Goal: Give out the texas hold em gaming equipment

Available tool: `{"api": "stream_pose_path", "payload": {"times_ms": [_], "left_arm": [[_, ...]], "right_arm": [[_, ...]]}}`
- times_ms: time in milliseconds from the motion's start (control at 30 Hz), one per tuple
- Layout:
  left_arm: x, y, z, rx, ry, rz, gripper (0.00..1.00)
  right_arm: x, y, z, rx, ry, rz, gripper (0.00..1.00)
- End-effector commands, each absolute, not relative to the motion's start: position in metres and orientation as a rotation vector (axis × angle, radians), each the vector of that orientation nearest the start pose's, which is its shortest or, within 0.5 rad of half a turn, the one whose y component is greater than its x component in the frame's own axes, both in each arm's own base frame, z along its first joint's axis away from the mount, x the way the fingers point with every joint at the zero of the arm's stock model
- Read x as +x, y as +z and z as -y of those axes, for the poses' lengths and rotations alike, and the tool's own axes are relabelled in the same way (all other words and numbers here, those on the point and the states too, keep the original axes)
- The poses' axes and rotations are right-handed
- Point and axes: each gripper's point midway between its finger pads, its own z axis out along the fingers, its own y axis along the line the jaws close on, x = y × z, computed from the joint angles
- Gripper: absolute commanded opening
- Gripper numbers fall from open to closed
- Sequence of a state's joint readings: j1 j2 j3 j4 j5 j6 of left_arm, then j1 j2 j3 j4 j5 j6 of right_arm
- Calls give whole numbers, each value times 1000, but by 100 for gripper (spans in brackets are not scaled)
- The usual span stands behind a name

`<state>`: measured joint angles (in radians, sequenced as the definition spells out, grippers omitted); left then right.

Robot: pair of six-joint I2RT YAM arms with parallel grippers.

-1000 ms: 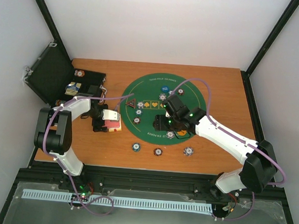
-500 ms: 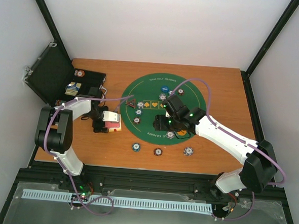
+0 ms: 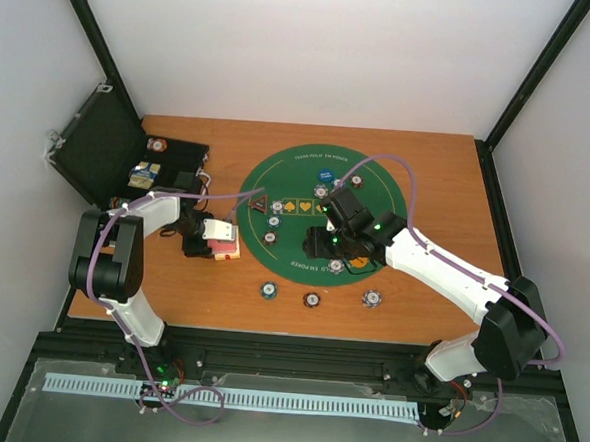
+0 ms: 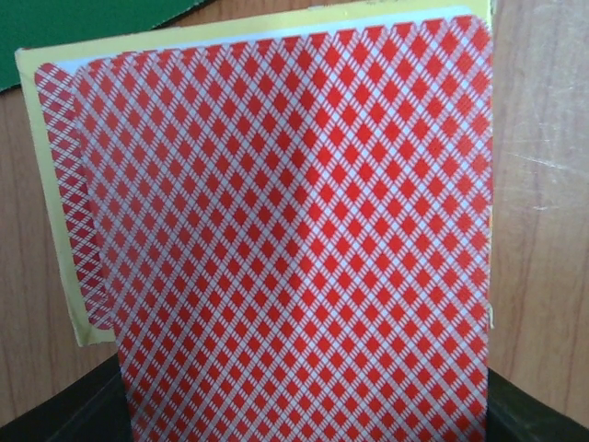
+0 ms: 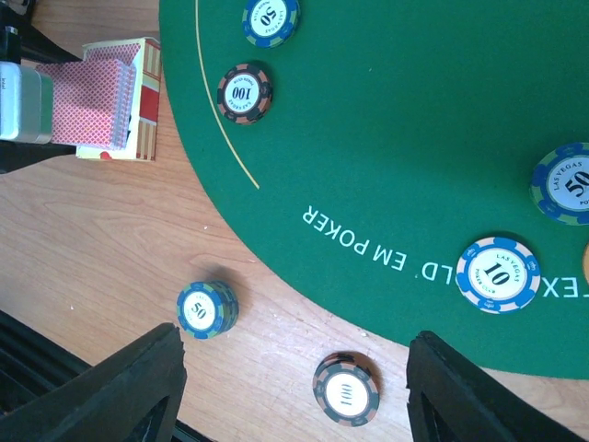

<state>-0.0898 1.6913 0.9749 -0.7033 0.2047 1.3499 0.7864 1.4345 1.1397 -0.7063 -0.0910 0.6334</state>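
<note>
We find the left gripper (image 3: 201,243) pinching a red-backed card (image 4: 304,239) at the deck (image 3: 223,247), which lies on the table (image 3: 438,170) just beside the green mat (image 5: 396,110). The right gripper (image 5: 294,391) hangs spread above chips (image 5: 498,273) at the mat's edge.

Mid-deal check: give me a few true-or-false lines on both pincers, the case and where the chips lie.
1. The left pincer is shut on a red-backed card. True.
2. The right pincer grips a chip. False: its jaws stand wide open with nothing between them, above the near edge of the green mat.
3. The black case at the far left is open. True.
4. All chips lie on the green mat. False: three sit on the bare table near the mat's near edge.
</note>
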Motion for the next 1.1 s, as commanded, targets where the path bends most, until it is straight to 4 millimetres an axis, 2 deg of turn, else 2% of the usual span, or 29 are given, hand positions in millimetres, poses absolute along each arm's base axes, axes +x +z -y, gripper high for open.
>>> {"api": "stream_pose_path", "payload": {"times_ms": [0, 167, 367, 467, 533, 700, 833, 933, 1067], "left_arm": [[313, 36, 68, 1942, -112, -2095, 51], [313, 48, 69, 1920, -85, -2063, 24], [311, 61, 68, 1917, -60, -2051, 9], [307, 71, 69, 1913, -62, -2049, 2], [304, 81, 71, 1899, -75, -2041, 1], [291, 113, 84, 1844, -160, -2006, 1], [282, 143, 96, 1807, -220, -1959, 1], [272, 157, 104, 1804, -256, -1935, 1], [266, 170, 112, 1797, -252, -1887, 1]], "right_arm": [[244, 155, -274, -259, 622, -2695, 65], [244, 150, -277, -266, 629, -2705, 65], [245, 146, -286, -273, 670, -2711, 65], [245, 149, -296, -280, 745, -2702, 65], [244, 153, -309, -292, 840, -2689, 65], [241, 167, -356, -318, 1198, -2630, 69], [239, 186, -387, -319, 1474, -2545, 72], [242, 197, -403, -322, 1564, -2505, 73], [242, 200, -417, -316, 1627, -2495, 72]]}}
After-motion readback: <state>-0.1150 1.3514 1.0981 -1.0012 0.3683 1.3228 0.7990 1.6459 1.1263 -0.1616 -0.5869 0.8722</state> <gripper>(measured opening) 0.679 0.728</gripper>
